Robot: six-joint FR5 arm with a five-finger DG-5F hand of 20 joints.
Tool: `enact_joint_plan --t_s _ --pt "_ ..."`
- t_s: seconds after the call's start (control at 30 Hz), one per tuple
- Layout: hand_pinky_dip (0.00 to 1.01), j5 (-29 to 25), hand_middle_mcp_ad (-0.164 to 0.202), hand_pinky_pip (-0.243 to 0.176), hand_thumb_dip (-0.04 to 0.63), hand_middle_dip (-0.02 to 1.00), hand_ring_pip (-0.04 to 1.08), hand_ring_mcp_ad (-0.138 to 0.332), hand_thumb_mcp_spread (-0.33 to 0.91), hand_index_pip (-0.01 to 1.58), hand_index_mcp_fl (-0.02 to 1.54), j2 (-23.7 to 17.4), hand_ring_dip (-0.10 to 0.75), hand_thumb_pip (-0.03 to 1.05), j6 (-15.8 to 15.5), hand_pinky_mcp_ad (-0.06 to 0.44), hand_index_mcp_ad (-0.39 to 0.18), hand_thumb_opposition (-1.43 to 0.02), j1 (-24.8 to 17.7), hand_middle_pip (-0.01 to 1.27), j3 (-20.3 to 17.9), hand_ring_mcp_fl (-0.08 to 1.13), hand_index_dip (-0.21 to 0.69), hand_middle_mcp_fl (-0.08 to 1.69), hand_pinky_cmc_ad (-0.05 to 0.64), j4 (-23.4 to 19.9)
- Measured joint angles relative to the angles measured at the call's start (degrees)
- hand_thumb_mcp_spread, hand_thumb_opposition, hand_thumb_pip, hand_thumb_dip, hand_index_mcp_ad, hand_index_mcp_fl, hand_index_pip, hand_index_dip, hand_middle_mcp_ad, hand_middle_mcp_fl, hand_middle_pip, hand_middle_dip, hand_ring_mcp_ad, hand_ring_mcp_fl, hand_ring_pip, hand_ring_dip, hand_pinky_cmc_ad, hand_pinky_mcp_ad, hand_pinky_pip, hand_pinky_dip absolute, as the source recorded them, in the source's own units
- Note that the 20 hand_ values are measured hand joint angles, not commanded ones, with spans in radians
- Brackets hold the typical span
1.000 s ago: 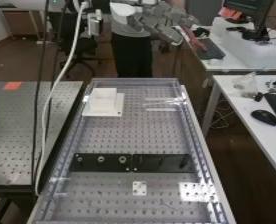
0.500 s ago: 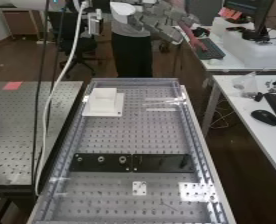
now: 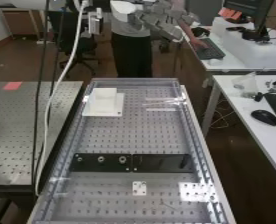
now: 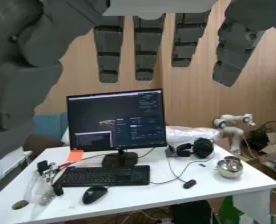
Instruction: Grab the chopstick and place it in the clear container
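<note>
Chopstick location appears to be right of the white block. Hand [image 3: 155, 21] is raised beyond the far end of the perforated board [image 3: 135, 132], fingers straight, holding nothing; pickup appears pending, next requiring a lowered approach.

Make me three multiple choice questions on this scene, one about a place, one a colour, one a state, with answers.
1. Where does the white block stand?
A) On the floor
B) At the near end of the perforated board
C) Toward the board's far end

2. What colour is the patch on the side bench?
A) Orange-red
B) Green
C) Blue

3. How are the robot's fingers?
A) Clenched
B) Extended
C) Curled round a thing

Answers:
1 C, the high view shows it beyond the board's middle.
2 A, its colour stands out against the grey bench.
3 B, they hang nearly straight in the wrist view.
</note>
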State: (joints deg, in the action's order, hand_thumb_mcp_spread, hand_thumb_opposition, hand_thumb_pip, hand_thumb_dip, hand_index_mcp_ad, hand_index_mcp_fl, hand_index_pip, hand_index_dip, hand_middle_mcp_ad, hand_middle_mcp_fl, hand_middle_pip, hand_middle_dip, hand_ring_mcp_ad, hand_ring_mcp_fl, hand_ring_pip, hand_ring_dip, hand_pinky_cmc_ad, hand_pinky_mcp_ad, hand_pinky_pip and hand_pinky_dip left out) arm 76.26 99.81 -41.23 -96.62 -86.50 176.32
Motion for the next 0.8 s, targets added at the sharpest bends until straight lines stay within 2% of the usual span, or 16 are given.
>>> enact_joint_plan --t_s 0.8 --pt "0.18 -1.2 0.010 -0.059 0.070 0.25 0.12 0.136 0.25 0.05 0.33 0.3 0.127 0.38 0.0 0.387 -0.161 -0.71 -0.2 0.12 0.3 0.03 0.265 0.21 0.531 -0.1"
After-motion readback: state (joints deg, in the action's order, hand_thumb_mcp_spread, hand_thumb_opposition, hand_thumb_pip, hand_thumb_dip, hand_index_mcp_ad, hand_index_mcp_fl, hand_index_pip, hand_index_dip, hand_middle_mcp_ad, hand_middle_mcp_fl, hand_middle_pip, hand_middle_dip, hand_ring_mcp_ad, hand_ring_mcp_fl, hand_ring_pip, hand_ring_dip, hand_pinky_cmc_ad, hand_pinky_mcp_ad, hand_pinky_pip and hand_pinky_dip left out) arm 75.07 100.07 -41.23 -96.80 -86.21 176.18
